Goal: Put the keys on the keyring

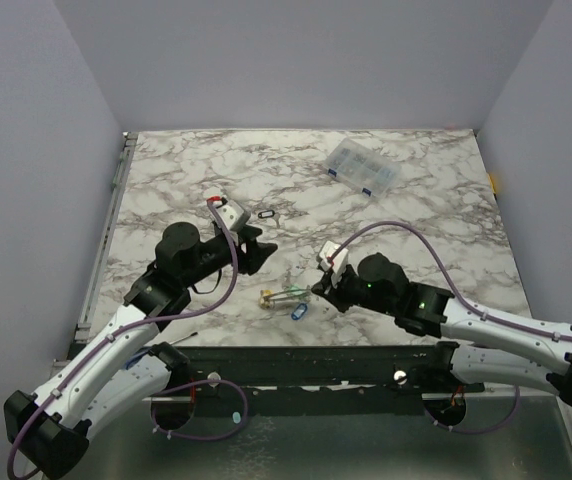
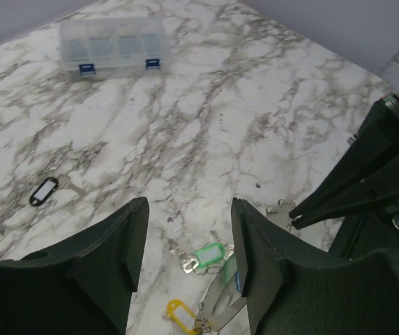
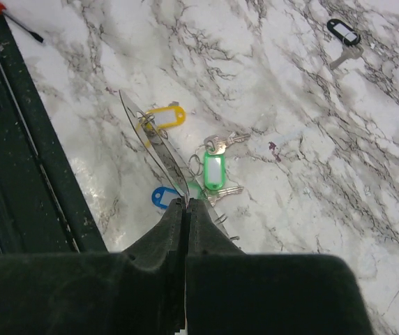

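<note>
The keyring (image 3: 159, 148), a thin grey metal hoop seen edge-on, is pinched at its near end by my right gripper (image 3: 187, 202), which is shut on it well above the marble. A yellow key (image 3: 166, 116) touches the hoop's far part. A green key (image 3: 214, 170) lies right of the hoop and a blue key (image 3: 163, 197) left of my fingertips. A black oval key (image 3: 342, 29) lies far off. My left gripper (image 2: 187, 209) hangs open over the green key (image 2: 206, 255), the yellow key (image 2: 177, 309) and the keyring (image 2: 229, 312), touching nothing. In the top view both grippers (image 1: 263, 245) (image 1: 315, 291) flank the keys (image 1: 286, 295).
A clear plastic compartment box (image 1: 363, 167) sits at the back right of the marble table (image 1: 416, 230). The table's dark front rail (image 3: 39, 160) runs close along the front of the key cluster. Grey walls enclose the table on three sides.
</note>
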Robot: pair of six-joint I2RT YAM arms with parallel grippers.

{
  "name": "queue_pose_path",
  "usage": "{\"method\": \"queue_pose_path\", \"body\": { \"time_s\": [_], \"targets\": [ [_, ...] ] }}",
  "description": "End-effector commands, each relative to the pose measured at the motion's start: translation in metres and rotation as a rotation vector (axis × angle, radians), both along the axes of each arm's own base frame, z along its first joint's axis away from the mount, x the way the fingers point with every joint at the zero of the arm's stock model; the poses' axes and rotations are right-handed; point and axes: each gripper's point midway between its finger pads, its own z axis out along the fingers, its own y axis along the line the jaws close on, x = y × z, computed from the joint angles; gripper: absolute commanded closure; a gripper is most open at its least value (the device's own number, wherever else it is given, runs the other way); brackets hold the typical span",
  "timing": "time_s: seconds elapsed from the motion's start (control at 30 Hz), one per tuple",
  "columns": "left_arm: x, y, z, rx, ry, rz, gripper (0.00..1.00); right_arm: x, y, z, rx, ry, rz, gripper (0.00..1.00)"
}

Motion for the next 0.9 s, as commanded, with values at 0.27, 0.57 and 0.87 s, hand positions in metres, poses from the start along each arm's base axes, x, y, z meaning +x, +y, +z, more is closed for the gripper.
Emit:
{"method": "queue_pose_path", "body": {
  "time_s": [0.27,0.57,0.87],
  "targets": [
    [-0.085,-0.049,0.017,-0.134,-0.07,-0.555,0.43,-0.024,-0.007,0.057,0.161,-0.19,0.164,0.99],
    [-0.108,-0.061,0.02,-0.161,-0.035,-0.7,0.47,-0.05,-0.006,0.07,0.178,-0.236,0.325,0.99],
    [-0.118,-0.077,0.01,-0.122,-0.052,-0.791,0.56,-0.06,-0.007,0.091,0.141,-0.26,0.412,0.99]
  ]
}}
